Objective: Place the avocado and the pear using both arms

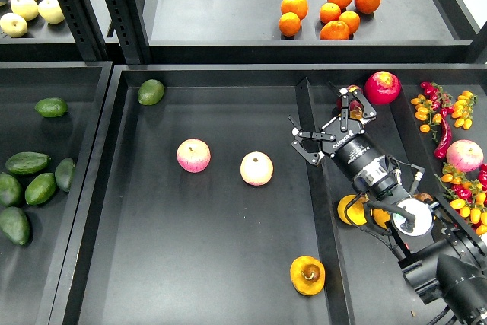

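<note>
The right gripper (318,122) hangs spread and empty over the black divider (319,211). The squat yellow-orange pear (307,275) lies near, the dark green teardrop avocado (27,163) far left.

yellow-orange pear (307,275), dark green avocado (27,163)

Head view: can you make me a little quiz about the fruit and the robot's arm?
1. How many pink apples lie in the middle tray?
2. True or false: the right end effector is holding the pear.
3. Where are the oranges? A) on the back shelf B) in the left bin C) in the middle tray

Key: 1. Two. 2. False; it is open and the pear lies alone in the tray. 3. A.
</note>
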